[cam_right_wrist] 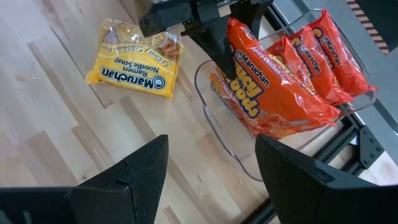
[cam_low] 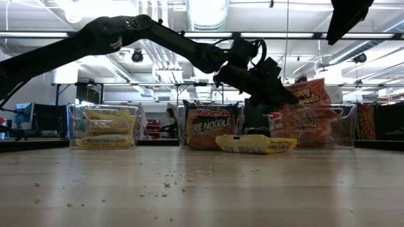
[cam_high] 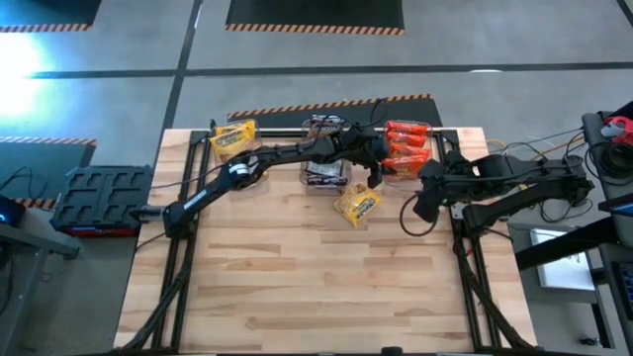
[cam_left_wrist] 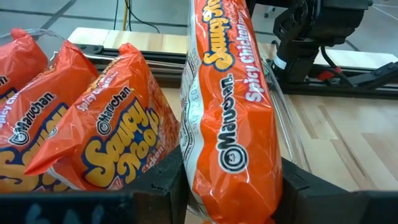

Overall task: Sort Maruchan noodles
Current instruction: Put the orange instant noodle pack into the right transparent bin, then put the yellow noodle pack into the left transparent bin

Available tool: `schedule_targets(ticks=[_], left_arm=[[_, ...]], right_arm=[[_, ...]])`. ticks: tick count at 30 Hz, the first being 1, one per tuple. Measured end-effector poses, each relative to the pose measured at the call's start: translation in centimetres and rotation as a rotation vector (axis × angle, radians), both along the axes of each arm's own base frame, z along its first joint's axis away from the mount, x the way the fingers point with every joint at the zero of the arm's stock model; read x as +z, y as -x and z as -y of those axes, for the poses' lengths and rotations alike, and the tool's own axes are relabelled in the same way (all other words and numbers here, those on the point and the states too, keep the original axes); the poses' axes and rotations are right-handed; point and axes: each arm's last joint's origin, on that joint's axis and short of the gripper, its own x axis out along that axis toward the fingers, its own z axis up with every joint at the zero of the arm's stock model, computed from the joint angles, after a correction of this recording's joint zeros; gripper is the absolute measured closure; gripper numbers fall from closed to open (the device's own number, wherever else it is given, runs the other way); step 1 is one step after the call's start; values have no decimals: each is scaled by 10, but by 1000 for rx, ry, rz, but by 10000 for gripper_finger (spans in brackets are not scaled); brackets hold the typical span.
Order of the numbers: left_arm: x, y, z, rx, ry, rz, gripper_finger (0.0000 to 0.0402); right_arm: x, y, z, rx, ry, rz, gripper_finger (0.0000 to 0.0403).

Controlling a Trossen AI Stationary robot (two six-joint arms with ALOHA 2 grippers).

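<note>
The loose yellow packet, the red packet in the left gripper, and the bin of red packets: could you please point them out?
loose yellow packet (cam_right_wrist: 134,65), right wrist view, label middle.
red packet (cam_left_wrist: 230,118), left wrist view, wrapper middle.
bin (cam_right_wrist: 208,118), right wrist view, clear front wall.

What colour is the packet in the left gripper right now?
Orange-red, with yellow and white lettering. The packet clamped in the left gripper shows best in the left wrist view.

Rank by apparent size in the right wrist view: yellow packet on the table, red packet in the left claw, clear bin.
1. clear bin
2. red packet in the left claw, nearer the camera, so unsure against
3. yellow packet
</note>
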Motion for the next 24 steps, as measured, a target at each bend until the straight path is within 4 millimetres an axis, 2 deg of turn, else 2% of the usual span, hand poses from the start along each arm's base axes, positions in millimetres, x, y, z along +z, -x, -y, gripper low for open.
schedule_targets(ticks=[11,19,24], left_arm=[[0,0,1,9,22,-3,273],[4,-2,1,8,6,38,212],[5,-2,0,8,-1,41,197]], right_arm=[[0,0,0,0,0,2,172],[0,0,0,0,0,2,172],[0,0,0,0,-1,3,172]])
